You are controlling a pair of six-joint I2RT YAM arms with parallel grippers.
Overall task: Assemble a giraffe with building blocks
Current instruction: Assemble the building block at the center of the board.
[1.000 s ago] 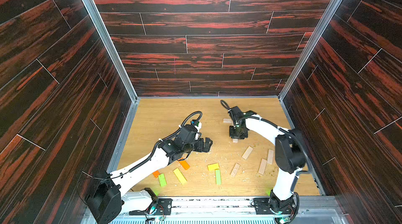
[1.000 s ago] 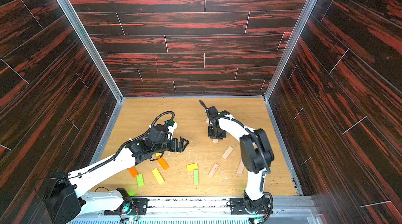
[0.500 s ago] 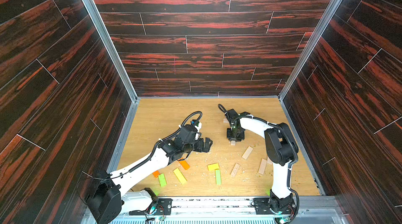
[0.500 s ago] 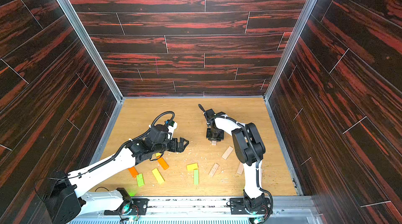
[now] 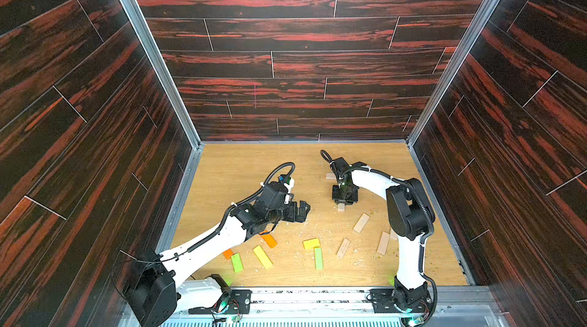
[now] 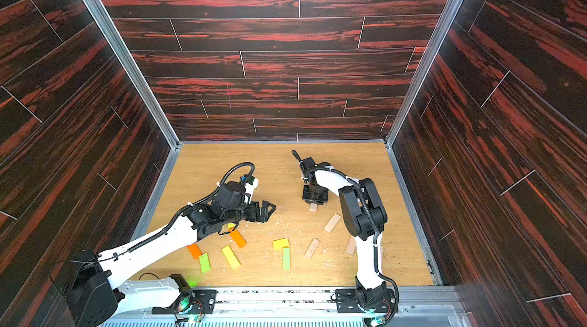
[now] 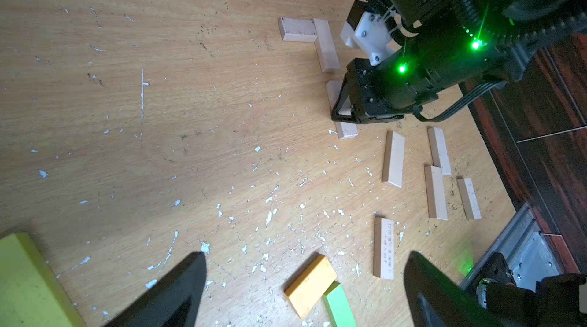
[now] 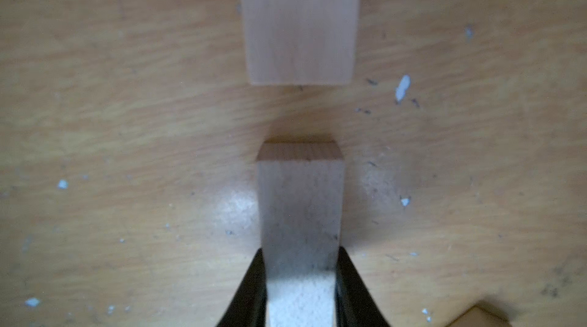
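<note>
My right gripper is low over the table, shut on a pale wood plank that lies flat, its end sticking out. In line with it, across a small gap, lies another pale plank, which forms an L with a third. My left gripper hovers open and empty at mid-table. Below it lie an orange-yellow block, a green block and a printed pale plank.
Coloured blocks lie along the front: orange, yellow, green, yellow, green. Loose pale planks lie beside the right arm. Dark walls enclose the table on three sides.
My right gripper has shifted slightly towards the front with the pale plank, and that arm's elbow has swung left. The left arm has not moved.
</note>
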